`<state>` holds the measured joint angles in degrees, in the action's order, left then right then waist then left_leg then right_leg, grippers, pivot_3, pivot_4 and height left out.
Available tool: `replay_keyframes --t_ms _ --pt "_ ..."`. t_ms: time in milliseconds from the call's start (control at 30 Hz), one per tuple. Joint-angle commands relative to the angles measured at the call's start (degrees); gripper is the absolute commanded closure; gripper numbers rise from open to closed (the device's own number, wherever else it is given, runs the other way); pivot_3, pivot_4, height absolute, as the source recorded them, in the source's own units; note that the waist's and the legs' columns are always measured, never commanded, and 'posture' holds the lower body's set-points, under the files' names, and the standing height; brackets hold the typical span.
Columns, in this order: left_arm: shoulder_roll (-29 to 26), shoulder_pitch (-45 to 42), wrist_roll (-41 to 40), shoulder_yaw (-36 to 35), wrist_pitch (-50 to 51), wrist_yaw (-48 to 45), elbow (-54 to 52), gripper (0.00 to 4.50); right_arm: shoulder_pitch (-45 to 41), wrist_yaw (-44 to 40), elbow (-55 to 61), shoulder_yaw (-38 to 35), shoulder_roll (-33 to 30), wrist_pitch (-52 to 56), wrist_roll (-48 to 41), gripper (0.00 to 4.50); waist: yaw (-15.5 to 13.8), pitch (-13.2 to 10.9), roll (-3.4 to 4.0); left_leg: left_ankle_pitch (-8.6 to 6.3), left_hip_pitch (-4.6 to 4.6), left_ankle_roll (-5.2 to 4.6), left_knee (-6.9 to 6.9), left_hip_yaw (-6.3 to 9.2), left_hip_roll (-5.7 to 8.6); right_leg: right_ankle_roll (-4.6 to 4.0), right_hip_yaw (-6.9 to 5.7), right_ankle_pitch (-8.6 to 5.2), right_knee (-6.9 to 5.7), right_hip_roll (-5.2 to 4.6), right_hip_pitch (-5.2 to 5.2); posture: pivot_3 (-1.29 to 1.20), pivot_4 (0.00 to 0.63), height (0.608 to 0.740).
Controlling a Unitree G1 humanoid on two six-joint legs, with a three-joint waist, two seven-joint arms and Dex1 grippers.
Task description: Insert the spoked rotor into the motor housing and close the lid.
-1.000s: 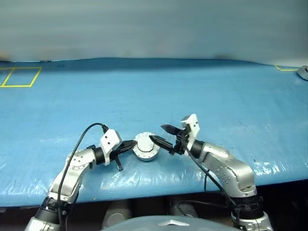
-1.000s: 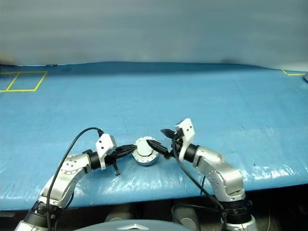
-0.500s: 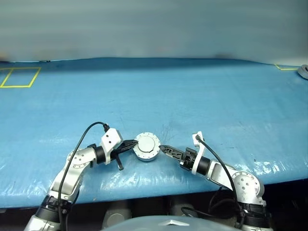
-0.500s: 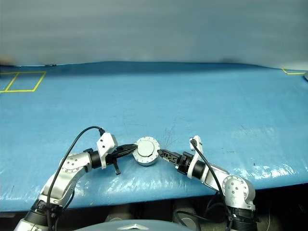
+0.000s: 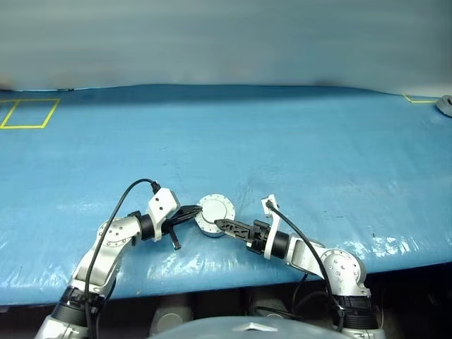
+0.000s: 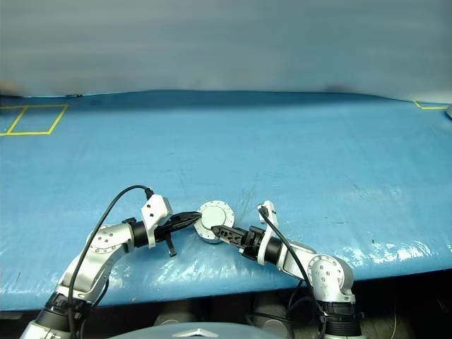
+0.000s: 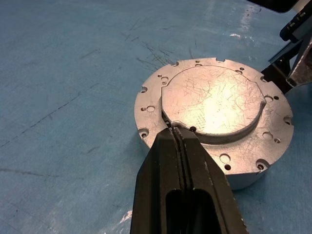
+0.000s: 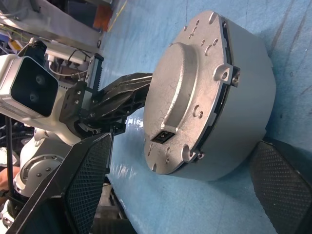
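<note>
The motor housing (image 8: 246, 92) stands on the blue table near its front edge, with the lid (image 5: 216, 209) lying on top, plain silver face up with its raised middle circle (image 7: 214, 100). My left gripper (image 7: 176, 134) is shut, its tips resting on the lid's rim at the step of the raised circle. My right gripper (image 6: 215, 224) is open and lies low beside the housing from the right. Its fingers (image 8: 87, 180) stand one on each side of the housing wall, not pressing it. The spoked rotor is hidden.
The blue table cover (image 5: 296, 141) stretches far behind the housing. A yellow taped square (image 5: 30, 113) marks the far left corner, and a grey object (image 5: 445, 106) sits at the far right edge. The table's front edge runs just below both arms.
My right gripper has dropped from above the lid down to table level, rolled over, and its open fingers now straddle the housing. The left gripper and the housing have stayed put.
</note>
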<state>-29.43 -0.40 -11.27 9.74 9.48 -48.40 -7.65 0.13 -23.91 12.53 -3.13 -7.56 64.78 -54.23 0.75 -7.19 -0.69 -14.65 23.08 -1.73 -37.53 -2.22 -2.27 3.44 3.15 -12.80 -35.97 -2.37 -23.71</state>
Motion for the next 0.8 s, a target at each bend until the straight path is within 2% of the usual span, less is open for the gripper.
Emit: replay_keyframes --t_ms 33,67,167,367,467,500,800 --pt "-0.1 0.8 1.3 2.1 0.9 -0.4 0.8 4.50 0.1 -0.8 0.2 0.4 -0.3 -1.7 0.6 0.03 0.0 0.0 0.00 0.00 0.00 0.00 0.00 0.01 0.00 0.00 0.00 0.00 0.00 0.00 0.00 0.00 0.150 0.740" --pt "-0.1 0.8 1.3 2.1 0.8 -0.4 0.9 4.50 0.1 -0.9 0.2 0.6 -0.4 -1.8 0.6 0.03 0.0 0.0 0.01 0.00 -0.01 0.00 0.00 0.01 0.00 0.00 0.00 0.00 0.00 0.00 0.00 0.00 0.150 0.740" --pt "0.1 0.6 1.5 2.2 0.5 -0.5 1.5 4.50 0.6 -1.7 0.8 1.4 -0.5 -2.7 1.1 0.62 -0.1 0.0 0.02 0.00 0.00 0.00 0.00 0.01 0.00 0.00 0.00 0.00 0.00 -0.01 -0.01 0.00 0.150 0.740" --pt "0.0 0.0 1.9 2.3 -0.2 -0.6 2.5 4.50 0.5 -2.0 1.2 3.3 -0.2 -3.6 2.8 2.61 0.0 0.0 0.05 0.00 0.18 0.00 0.00 0.05 0.04 -0.18 -0.05 0.12 0.01 -0.02 -0.06 0.00 0.150 0.740" --pt "-0.2 0.2 1.6 1.9 -0.4 -1.0 2.7 4.50 0.6 -2.1 0.8 3.7 -0.3 -4.0 3.3 3.12 -0.1 0.0 0.07 0.00 0.11 0.00 0.00 0.11 0.03 -0.14 -0.11 0.10 0.00 -0.01 -0.05 0.00 0.150 0.740" --pt "-0.3 0.2 1.6 1.8 -0.5 -1.1 2.8 4.50 0.6 -2.1 0.8 3.7 -0.2 -4.1 3.3 3.24 -0.1 0.0 0.07 0.00 0.08 0.00 -0.01 0.12 0.04 -0.04 -0.12 0.04 0.00 -0.01 -0.02 0.00 0.150 0.740" --pt "-0.6 0.3 1.3 1.1 -0.7 -1.5 3.0 4.50 0.2 -2.1 -0.1 3.5 0.3 -4.7 4.1 3.25 0.1 0.0 0.08 0.01 0.06 0.01 -0.02 0.13 0.00 0.02 -0.12 0.00 -0.01 -0.02 -0.01 0.00 0.150 0.740"
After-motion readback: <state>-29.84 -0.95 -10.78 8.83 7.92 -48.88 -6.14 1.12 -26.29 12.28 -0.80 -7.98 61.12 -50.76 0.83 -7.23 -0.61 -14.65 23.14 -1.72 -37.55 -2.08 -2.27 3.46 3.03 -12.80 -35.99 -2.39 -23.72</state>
